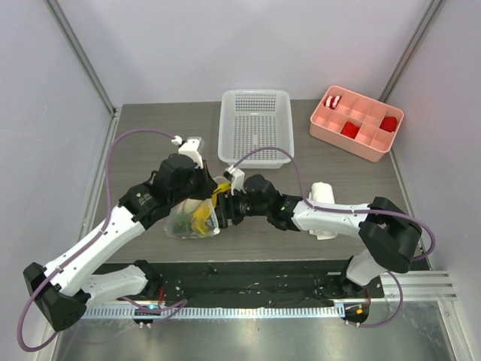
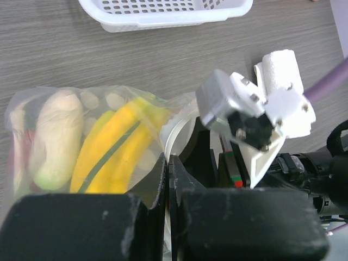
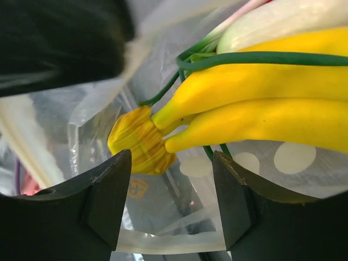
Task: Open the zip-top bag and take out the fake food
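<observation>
Centre frame, left gripper pinches the clear polka-dotted plastic zip-top bag; right gripper gapes wide at its mouth. Yellow plastic banana bunch lies inside, nothing removed yet.

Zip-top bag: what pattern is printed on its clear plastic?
White polka dots across the clear plastic zip-top bag, best in the right wrist view.
</observation>
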`<state>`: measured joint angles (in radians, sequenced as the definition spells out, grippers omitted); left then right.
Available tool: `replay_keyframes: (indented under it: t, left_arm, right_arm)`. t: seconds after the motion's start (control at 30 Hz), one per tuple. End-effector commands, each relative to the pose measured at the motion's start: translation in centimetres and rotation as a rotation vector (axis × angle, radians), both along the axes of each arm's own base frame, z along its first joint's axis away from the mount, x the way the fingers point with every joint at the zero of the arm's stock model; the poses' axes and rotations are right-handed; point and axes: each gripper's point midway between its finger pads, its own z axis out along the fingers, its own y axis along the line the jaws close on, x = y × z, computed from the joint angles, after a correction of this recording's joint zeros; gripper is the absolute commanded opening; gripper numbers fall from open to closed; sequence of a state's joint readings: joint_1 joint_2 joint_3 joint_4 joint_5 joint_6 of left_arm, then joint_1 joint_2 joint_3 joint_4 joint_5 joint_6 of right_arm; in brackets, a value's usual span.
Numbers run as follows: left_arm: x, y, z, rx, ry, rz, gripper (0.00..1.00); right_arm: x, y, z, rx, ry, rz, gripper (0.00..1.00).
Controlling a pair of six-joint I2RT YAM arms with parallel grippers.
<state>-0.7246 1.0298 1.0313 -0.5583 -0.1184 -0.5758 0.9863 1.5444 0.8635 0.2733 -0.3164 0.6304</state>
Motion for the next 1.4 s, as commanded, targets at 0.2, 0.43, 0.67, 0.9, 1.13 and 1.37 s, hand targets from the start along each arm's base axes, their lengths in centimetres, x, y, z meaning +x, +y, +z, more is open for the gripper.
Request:
replay_keyframes:
  t: [0.2,0.43,0.67,0.9,1.13,1.37]
  left_arm:
    - [0.0,-3.1,3.5,-0.222,-0.037,-0.049,0.0]
    - [0.1,-2.5,3.4,-0.216,-0.031,-0.009,0.0]
    - [-0.3,-4.3,1.6,-0.247,0.03,-0.074,0.01]
    - [-0.8,-5.6,1.0,-0.266,0.067,-0.132,0.01]
    - [-1.4,-6.0,0.4,-0.271,0.083,-0.152,0.0]
    - [-2.0,-6.9,-0.5,-0.262,0.111,-0.185,0.0]
  right_arm:
    - [-3.5,2.5,5.1,0.227,-0.199,0.251,0.68]
    - [3.9,-1.6,1.8,0.018,-0.124,-0.32,0.75]
    - [4.8,-3.5,-0.4,0.077,0.074,-0.55,0.75]
    - [6.2,-1.3,-0.6,0.091,0.098,-0.568,0.84]
    - [7.3,-0.2,-2.2,0.155,0.182,-0.647,0.93]
    - [8.1,1.5,-0.6,0.28,0.098,-0.591,0.99]
